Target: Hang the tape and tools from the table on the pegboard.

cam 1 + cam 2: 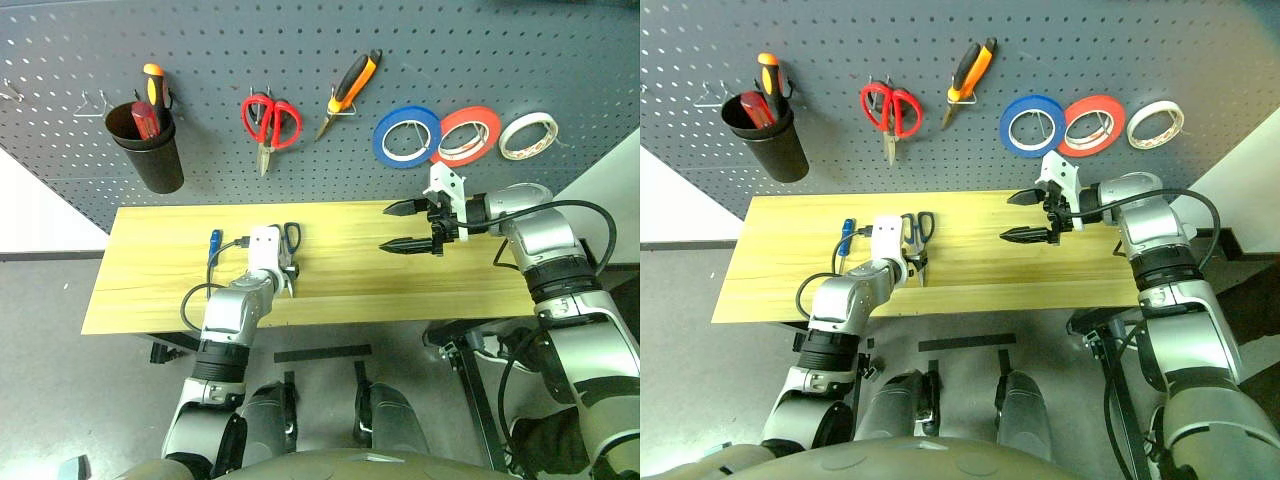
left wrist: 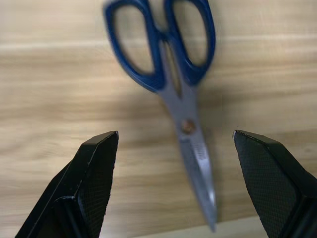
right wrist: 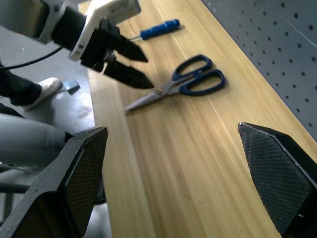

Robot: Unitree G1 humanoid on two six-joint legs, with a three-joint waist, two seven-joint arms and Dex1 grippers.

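Note:
The dark-blue-handled scissors lie flat on the wooden table, handles toward the pegboard. My left gripper is open just above them, a finger on either side of the blades, touching nothing. The small blue-handled screwdriver lies to the left of the scissors. The blue tape and the orange-and-black pliers hang on pegboard hooks. My right gripper is open and empty above the table's right half, pointing left toward the left gripper.
On the pegboard hang a black cup with red and orange screwdrivers, red-handled scissors, a red-orange roll and a white roll. The table's front edge runs just behind the left gripper.

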